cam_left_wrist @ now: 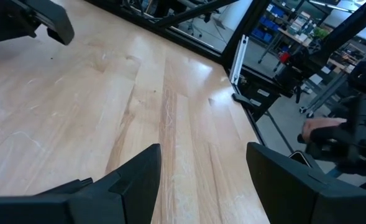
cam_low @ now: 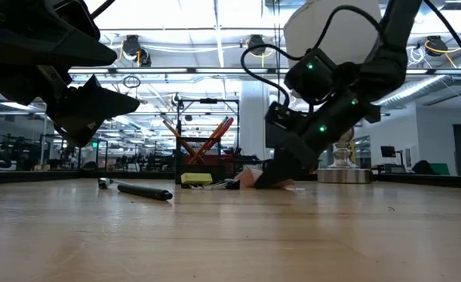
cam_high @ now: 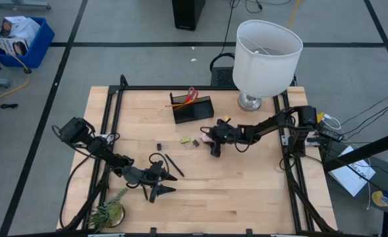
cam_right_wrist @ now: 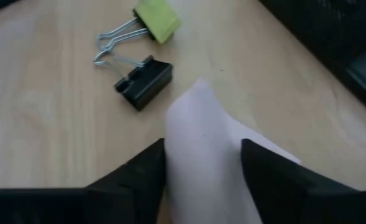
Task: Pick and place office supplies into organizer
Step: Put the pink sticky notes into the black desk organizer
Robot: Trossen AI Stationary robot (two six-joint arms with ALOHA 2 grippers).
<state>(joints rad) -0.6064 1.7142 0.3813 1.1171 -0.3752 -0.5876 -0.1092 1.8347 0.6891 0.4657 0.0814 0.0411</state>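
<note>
The black organizer [cam_high: 192,108] stands at the table's far middle with red-handled scissors and orange pencils sticking out of it. My right gripper [cam_high: 215,143] is just near of it, fingers down at the table, closing on a pale pink sticky-note pad [cam_right_wrist: 201,143]. A black clip [cam_right_wrist: 142,81] and a yellow-green clip [cam_right_wrist: 155,18] lie on the table just left of the pad. A black pen [cam_high: 174,164] lies toward the near left. My left gripper [cam_high: 164,182] hovers open beside the pen, with nothing between its fingers [cam_left_wrist: 133,180]. My right gripper has the sticky-note pad between its two fingers [cam_right_wrist: 139,174], one at each of two opposite edges [cam_right_wrist: 170,155]. The fingers slant down from the table's right side. The pad's free corner [cam_right_wrist: 198,87] sticks out beyond the fingertips, low at the table top [cam_low: 250,178].
A white-shaded lamp [cam_high: 266,56] stands at the far right corner, close behind my right arm. A small green plant [cam_high: 108,212] sits at the near left corner. Another small black clip [cam_high: 159,145] lies left of the others. Bare wood fills the near right part.
</note>
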